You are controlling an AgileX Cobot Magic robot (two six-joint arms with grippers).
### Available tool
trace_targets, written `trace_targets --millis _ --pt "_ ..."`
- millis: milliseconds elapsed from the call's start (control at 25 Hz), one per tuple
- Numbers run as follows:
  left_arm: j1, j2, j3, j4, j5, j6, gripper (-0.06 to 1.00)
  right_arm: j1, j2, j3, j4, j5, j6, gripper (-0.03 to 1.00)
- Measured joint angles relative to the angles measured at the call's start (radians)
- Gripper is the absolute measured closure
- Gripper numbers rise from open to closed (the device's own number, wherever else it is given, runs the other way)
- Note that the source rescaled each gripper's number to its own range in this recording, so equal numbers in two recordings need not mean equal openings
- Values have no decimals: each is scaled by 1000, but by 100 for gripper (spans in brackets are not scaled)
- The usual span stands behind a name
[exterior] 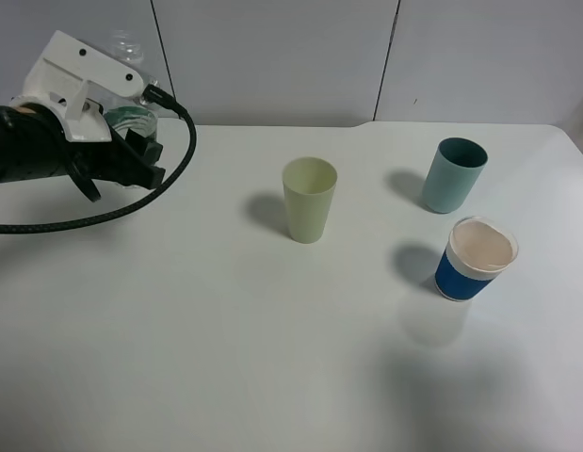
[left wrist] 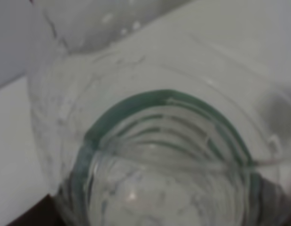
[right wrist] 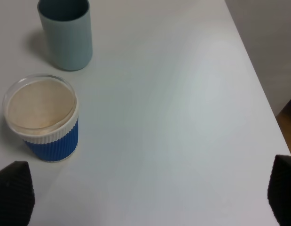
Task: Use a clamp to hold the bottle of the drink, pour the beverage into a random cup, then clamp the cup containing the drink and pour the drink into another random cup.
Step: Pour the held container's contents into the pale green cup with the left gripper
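My left gripper point(exterior: 143, 155), on the black arm with a white camera mount, is at the far left rear of the table, shut on the bottle point(exterior: 130, 115). The bottle is clear plastic with a green label, and its bare upper part rises behind the mount. The bottle point(left wrist: 159, 155) fills the left wrist view, blurred and very close. I cannot make out the beverage in it. The pale yellow-green cup point(exterior: 309, 200) stands upright mid-table, well to the right of that gripper. My right gripper point(right wrist: 147, 197) is open above the table's right side, with nothing between its fingertips point(right wrist: 13, 193).
A teal tumbler point(exterior: 454, 174) point(right wrist: 66, 33) stands at the back right. A blue-banded white cup point(exterior: 477, 258) point(right wrist: 43, 120) with a pale top stands just in front of it. The table's right edge point(right wrist: 258, 94) runs close by. A black cable point(exterior: 169, 174) loops from the left arm.
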Motion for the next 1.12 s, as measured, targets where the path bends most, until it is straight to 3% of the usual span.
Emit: trace_targets --millis 120,480,680,720,840,920,1120 --pt "-1 1 -65 -90 18 155 94 0 0 0 0 0 0 -3" --pt "-1 9 -91 -120 -5 229 94 0 0 0 0 0 0 -3" --pt "-34 66 -128 -298 -67 424 94 0 0 0 0 0 0 -3" --pt "-34 66 -128 -298 -67 424 94 0 0 0 0 0 0 -3" --pt "-83 102 -146 -411 -139 565 94 0 0 0 0 0 0 -3" --pt "-121 155 -178 -515 -223 735 94 0 0 0 0 0 0 -3" --pt "-160 227 -224 -563 -272 817 94 0 0 0 0 0 0 -3"
